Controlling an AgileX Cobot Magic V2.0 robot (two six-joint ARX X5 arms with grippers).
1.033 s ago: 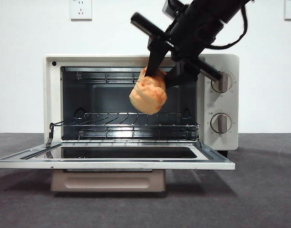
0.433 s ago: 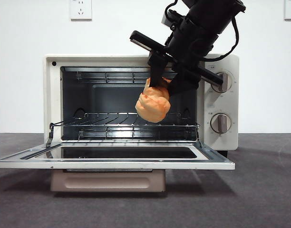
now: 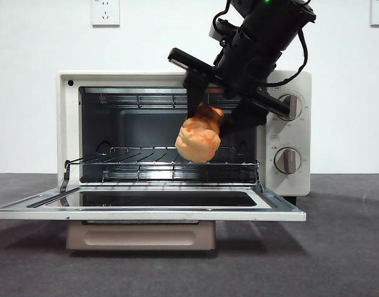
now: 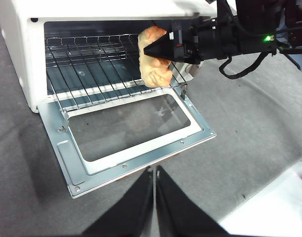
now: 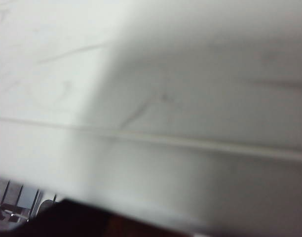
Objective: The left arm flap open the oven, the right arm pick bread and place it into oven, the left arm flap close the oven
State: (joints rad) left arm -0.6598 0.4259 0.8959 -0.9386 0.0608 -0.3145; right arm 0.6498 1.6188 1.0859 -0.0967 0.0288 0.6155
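Fingers first: your left gripper (image 4: 154, 173) has its jaws pressed together, holding nothing, parked well back from the oven (image 3: 70, 124), facing its dropped door (image 3: 146, 213). Move right and your right gripper (image 3: 215, 117) has its jaws opening around the bread (image 3: 199, 139), which hangs just above the wire rack (image 3: 146, 162) at the right side of the oven's mouth.
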